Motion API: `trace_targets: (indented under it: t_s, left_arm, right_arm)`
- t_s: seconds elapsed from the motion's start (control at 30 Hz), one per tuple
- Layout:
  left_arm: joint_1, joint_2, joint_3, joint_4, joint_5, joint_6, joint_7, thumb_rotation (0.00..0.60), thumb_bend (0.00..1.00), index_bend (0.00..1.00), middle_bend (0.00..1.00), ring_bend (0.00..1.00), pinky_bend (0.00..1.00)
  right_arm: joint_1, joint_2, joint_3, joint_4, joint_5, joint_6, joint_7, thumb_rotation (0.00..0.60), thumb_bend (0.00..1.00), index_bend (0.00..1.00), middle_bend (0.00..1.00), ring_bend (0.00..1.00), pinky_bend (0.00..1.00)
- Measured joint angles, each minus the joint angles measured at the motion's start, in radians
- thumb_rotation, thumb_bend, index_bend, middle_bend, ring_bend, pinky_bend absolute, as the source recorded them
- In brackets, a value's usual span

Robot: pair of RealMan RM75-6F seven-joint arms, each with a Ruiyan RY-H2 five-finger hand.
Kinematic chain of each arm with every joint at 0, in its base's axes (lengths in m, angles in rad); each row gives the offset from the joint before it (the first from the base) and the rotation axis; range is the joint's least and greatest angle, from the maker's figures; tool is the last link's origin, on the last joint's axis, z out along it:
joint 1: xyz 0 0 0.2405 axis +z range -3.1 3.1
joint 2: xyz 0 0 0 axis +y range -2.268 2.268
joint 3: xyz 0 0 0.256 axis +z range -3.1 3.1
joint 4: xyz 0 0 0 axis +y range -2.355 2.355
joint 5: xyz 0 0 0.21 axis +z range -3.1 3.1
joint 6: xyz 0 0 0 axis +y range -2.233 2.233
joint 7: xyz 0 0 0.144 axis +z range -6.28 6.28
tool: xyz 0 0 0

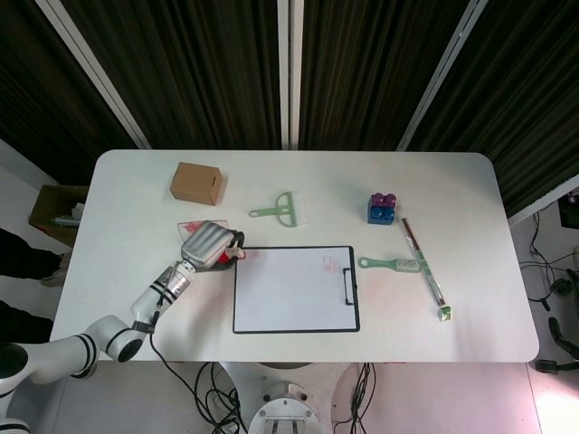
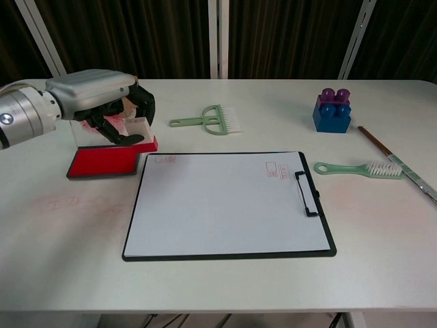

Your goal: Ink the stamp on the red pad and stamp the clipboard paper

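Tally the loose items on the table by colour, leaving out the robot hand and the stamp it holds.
Green: 2, comb brush, long-handled brush
Red: 1, ink pad
Brown: 2, cardboard box, stick
Blue-purple: 1, toy block
Black: 1, clipboard
Total: 7

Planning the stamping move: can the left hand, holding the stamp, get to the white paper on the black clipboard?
Probably yes. The left hand holds the stamp raised beside the white paper; nothing stands between them.

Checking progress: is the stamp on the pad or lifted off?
Lifted. The left hand holds the stamp above the red pad, near the clipboard.
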Motion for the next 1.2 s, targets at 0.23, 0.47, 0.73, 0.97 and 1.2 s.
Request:
trace_targets:
  t_s: [0.23, 0.47, 0.73, 0.97, 1.2]
  left_arm:
    - [-0.035, -0.064, 0.006, 0.014, 0.005, -0.019, 0.067, 0.6, 0.45, 0.68, 0.7, 1.0, 1.0]
    - [-0.044, -0.108, 0.039, 0.09, 0.027, -0.03, 0.066, 0.6, 0.45, 0.68, 0.7, 1.0, 1.0]
    - [-0.058, -0.119, 0.035, 0.134, 0.03, -0.034, 0.024, 0.6, 0.45, 0.68, 0.7, 1.0, 1.0]
    - [-0.071, -0.126, 0.033, 0.164, 0.028, -0.048, -0.005, 0.6, 0.45, 0.68, 0.7, 1.0, 1.0]
    - [-0.08, -0.139, 0.035, 0.198, 0.025, -0.058, -0.027, 0.6, 0.45, 0.68, 0.7, 1.0, 1.0]
  right_arm:
    - [-0.002, 0.005, -0.002, -0.001, 0.003, -0.005, 0.004, 0.6, 0.29, 0.0, 0.0, 0.0, 0.0]
    - [-0.002, 0.0, -0.004, 0.018, 0.009, -0.018, 0.016, 0.6, 0.29, 0.0, 0.0, 0.0, 0.0]
    - [0.003, -0.005, -0.004, 0.016, 0.009, -0.025, 0.001, 0.6, 0.29, 0.0, 0.0, 0.0, 0.0]
    - [0.003, -0.002, -0.004, 0.003, 0.011, -0.025, -0.016, 0.6, 0.29, 0.0, 0.0, 0.0, 0.0]
    - [0.0, 0.003, -0.002, -0.005, 0.016, -0.022, -0.022, 0.6, 0.29, 0.0, 0.0, 0.0, 0.0]
